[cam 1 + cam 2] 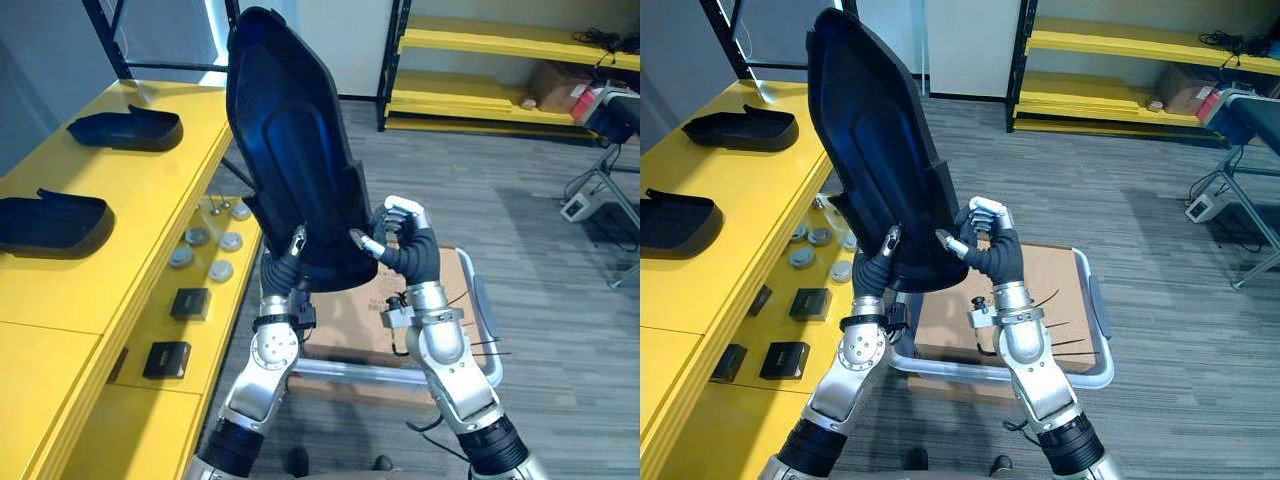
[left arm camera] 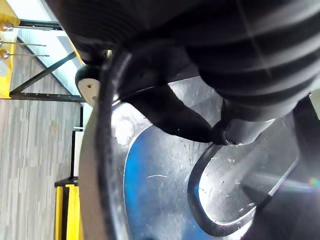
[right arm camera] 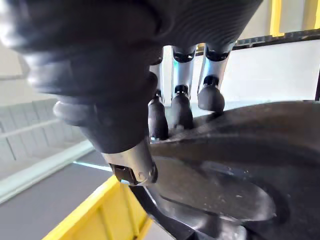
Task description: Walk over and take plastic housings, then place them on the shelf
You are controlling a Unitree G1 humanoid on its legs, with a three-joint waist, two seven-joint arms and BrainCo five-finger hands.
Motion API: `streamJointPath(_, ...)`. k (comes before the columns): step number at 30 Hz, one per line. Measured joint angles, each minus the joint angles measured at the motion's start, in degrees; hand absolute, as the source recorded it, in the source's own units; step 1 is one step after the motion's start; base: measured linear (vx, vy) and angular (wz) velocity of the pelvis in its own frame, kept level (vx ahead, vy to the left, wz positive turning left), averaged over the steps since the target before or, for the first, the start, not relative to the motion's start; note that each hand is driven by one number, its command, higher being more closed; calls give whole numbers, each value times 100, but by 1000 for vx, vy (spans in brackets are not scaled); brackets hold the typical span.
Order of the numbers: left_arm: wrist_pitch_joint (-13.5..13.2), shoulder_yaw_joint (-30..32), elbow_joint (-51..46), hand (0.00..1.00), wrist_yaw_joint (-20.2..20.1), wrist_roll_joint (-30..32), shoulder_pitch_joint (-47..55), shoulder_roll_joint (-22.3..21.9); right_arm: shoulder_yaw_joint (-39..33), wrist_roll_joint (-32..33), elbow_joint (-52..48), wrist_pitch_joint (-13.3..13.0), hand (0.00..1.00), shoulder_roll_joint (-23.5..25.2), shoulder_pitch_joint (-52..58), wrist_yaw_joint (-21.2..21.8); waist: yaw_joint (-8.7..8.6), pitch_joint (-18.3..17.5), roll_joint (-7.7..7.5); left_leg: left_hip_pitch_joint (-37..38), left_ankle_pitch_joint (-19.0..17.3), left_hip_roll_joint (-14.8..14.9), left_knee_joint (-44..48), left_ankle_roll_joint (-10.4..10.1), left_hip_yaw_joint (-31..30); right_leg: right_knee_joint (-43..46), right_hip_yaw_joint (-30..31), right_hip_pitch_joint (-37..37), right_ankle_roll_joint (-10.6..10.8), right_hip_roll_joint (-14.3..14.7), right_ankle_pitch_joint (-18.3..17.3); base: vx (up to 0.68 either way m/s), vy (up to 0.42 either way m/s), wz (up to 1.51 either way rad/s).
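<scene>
I see my left hand (image 1: pixel 285 266) and right hand (image 1: pixel 405 240) clamping a glossy blue-black housing (image 1: pixel 285 150), upright beside the yellow shelf (image 1: pixel 120 210), over grey floor (image 1: pixel 520 250).

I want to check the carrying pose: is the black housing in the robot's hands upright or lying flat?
Upright, slightly tilted: the housing rises from its lower end, where the left hand and right hand grip it.
</scene>
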Motion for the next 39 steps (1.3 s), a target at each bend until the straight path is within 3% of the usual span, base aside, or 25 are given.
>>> streamJointPath(7, -32, 508, -368, 100, -85, -51, 486, -118, -2377, 580, -362, -532, 0, 122, 249, -256, -37, -1, 0, 72, -1, -2, -19, -1, -14, 0, -22, 73, 6, -3, -14, -8, -5, 1)
streamJointPath(10, -170, 754, -622, 100, -91, -112, 754, -148, -3277, 834, 175, -688, 0, 141, 742, -496, -86, -1, 0, 66, -2, -1, -20, -2, -24, 1, -46, 75, 8, -4, -23, -16, -12, 3)
streamJointPath(13, -260, 953, -902, 100, -136, -226, 1019, -141, -3671, 966, 1524, -589, 0, 90, 1301, -652, -181, -15, 11, 20, -3, 2, -20, -3, -22, 1, -43, 27, 9, -2, -23, 0, 0, 0)
streamJointPath(15, -301, 1045, -1047, 100, -220, -254, 1185, -140, -3824, 1135, 2879, -254, 0, 68, 1655, -598, -193, -35, 44, -43, -2, 1, -19, -2, -23, 3, -42, -34, 10, -3, -21, 0, 0, 0)
streamJointPath(18, -383, 1090, -1062, 100, -328, -282, 1355, -155, -3880, 1448, 4256, 41, 0, 114, 1903, -316, -193, -41, 82, -41, -4, 1, -19, -2, -42, 5, -52, -26, 17, -3, -31, 3, -3, 2)
streamJointPath(24, -388, 1037, -1221, 100, -629, -463, 1802, -208, -3469, 1048, 6285, 550, 0, 558, 2330, 362, -155, -31, 76, 33, -10, 26, -11, -7, -112, 254, -138, 14, 9, -18, -209, -10, -11, 8)
streamJointPath(30, -393, 1015, -1224, 100, -769, -519, 2030, -247, -2700, 545, 6810, 812, 0, 784, 2442, 515, 6, -26, 87, 112, -215, 60, 49, -1, -82, 453, -163, 106, -15, -28, -393, -52, -17, 3)
streamJointPath(34, -392, 1009, -1272, 100, -842, -613, 2197, -326, -2383, 291, 6853, 878, 0, 816, 2337, 486, 44, 6, 58, 52, -192, 28, 147, -52, -379, 693, -454, 132, 40, -118, -550, 8, -19, 42)
streamJointPath(36, -390, 885, -1359, 100, -847, -665, 2202, -342, -2095, 154, 6862, 870, 0, 874, 2313, 474, 153, 103, -25, -180, -124, -142, 457, -95, -910, 1102, -1041, 156, 53, -285, -852, 50, -65, 117)
streamJointPath(38, -389, 824, -1549, 100, -846, -669, 2203, -374, -1973, 22, 6919, 868, 0, 846, 2237, 475, 197, 217, -35, -450, -180, -218, 584, -128, -979, 1304, -1510, 154, 65, -474, -981, -2, -6, 146)
streamJointPath(39, -391, 822, -1699, 100, -841, -670, 2201, -422, -1962, -22, 6966, 871, 0, 856, 2113, 468, 270, 278, 16, -646, -422, 11, 640, -54, -92, 1335, -1904, 187, 65, -520, -995, -43, 10, 163)
